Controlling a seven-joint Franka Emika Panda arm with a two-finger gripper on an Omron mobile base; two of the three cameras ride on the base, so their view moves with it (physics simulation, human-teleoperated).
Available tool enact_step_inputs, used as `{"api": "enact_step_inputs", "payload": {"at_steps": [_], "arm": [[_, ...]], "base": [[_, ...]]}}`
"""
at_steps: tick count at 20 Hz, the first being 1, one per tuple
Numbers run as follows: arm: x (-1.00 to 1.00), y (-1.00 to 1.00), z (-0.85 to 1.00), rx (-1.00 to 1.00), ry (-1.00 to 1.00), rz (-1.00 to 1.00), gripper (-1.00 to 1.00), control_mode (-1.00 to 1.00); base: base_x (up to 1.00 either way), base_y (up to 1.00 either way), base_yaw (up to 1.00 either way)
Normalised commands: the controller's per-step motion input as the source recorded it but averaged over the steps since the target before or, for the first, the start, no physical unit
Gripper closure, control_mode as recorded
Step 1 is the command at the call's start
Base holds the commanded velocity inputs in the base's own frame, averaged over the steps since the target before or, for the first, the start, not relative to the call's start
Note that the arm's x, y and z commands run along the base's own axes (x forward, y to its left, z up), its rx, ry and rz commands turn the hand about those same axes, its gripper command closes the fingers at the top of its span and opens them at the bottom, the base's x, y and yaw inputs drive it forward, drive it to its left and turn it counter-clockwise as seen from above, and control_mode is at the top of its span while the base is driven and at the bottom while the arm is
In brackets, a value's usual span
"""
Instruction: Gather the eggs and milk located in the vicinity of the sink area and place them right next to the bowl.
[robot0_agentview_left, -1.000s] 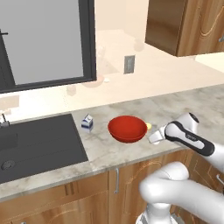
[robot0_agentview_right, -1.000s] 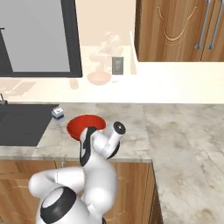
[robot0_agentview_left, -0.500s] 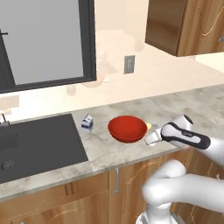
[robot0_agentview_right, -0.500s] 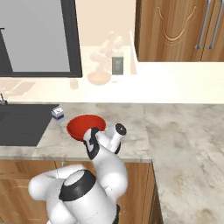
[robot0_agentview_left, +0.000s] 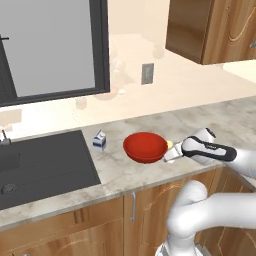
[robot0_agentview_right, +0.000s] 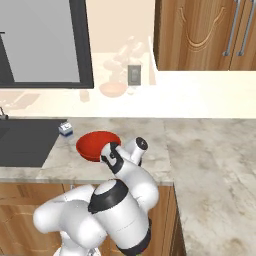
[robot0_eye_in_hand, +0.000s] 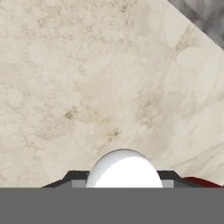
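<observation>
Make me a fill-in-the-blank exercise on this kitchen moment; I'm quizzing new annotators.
1. The gripper is shut on an ____.
2. The bowl on the counter is coloured ____.
3. The milk carton stands between the bowl and the ____.
4. The gripper hovers just to the ____ of the bowl in the left base view.

Missing words: egg; red; sink; right

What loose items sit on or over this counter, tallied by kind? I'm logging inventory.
Small white milk carton with blue markings: 1
Wide shallow red bowl: 1
Smooth pale egg, in the end effector: 1
Yellow egg, on the counter beside the bowl: 1
Total: 4
</observation>
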Motion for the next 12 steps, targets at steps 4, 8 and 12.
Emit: {"api": "enact_step_inputs", "payload": {"at_steps": [4,8,12], "arm": [[0.22,-0.18,-0.25,-0.01,-0.08,0.17,1.00,-1.00],[0.13,-0.04,-0.16,-0.03,-0.09,0.16,-1.00,-1.00],[-0.01,-0.11,-0.05,-0.02,-0.13,0.15,-1.00,-1.00]], "base": [[0.00,0.00,0.00],[0.00,0.00,0.00],[0.00,0.00,0.00]]}}
